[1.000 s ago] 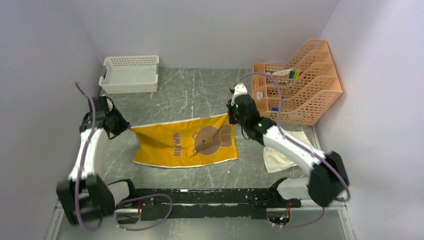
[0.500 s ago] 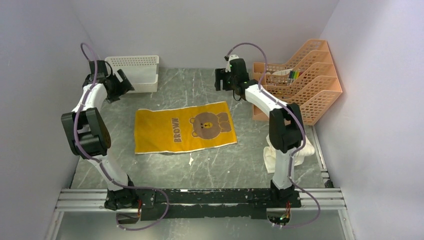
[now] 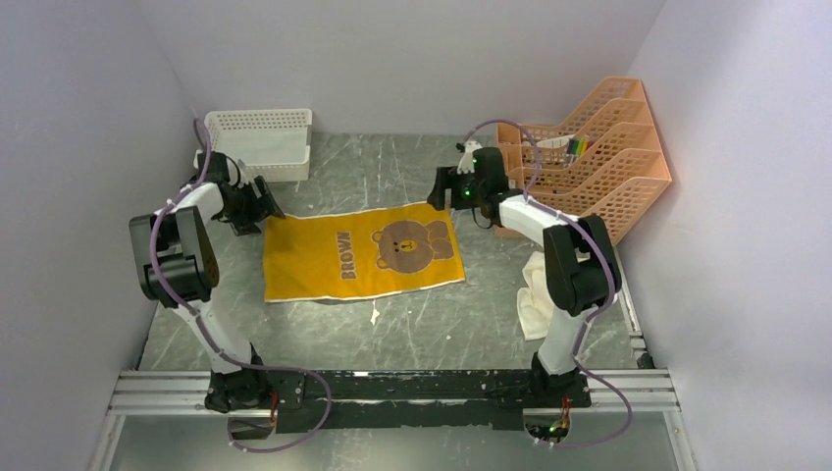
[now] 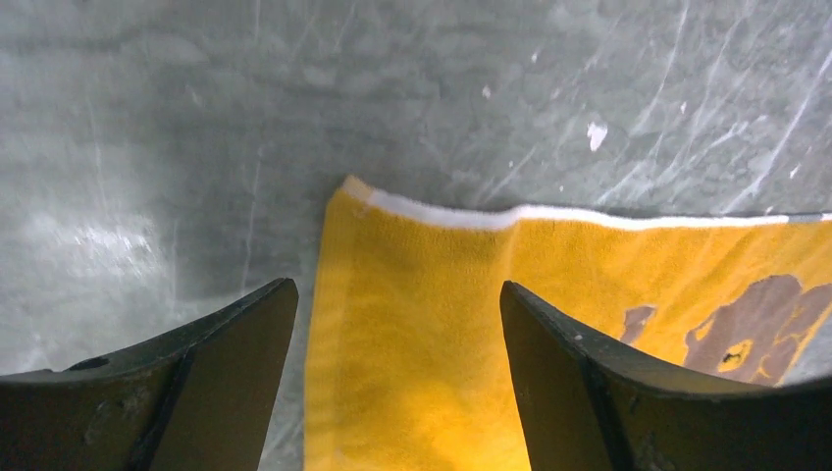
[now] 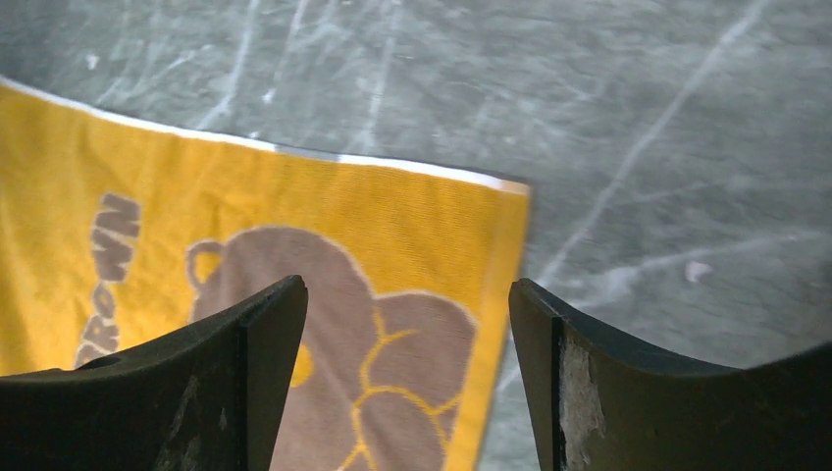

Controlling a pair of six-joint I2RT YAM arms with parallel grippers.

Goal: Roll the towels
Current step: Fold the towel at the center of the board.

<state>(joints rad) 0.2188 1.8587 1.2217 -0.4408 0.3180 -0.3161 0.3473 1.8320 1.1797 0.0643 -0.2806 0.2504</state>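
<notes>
The mustard-yellow towel (image 3: 363, 252) with a brown bear and the word BROWN lies flat and spread in the middle of the table. My left gripper (image 3: 263, 206) hovers open over its far left corner, and the yellow cloth (image 4: 422, 324) shows between the spread fingers of that gripper (image 4: 397, 287). My right gripper (image 3: 443, 188) stands open over the far right corner, with the bear print (image 5: 324, 294) under the gap of that gripper (image 5: 407, 286). Neither gripper holds anything. The cream towel (image 3: 537, 294) lies crumpled at the right, partly behind the right arm.
A white lattice basket (image 3: 257, 144) stands at the back left. An orange file rack (image 3: 589, 157) with pens fills the back right corner. Walls close in on three sides, and the arms' mounting rail (image 3: 392, 388) runs along the near edge.
A second ago both grippers held the yellow towel's far corners off the table. They let go and opened, the towel settled flat, and both arms have come down near those corners.
</notes>
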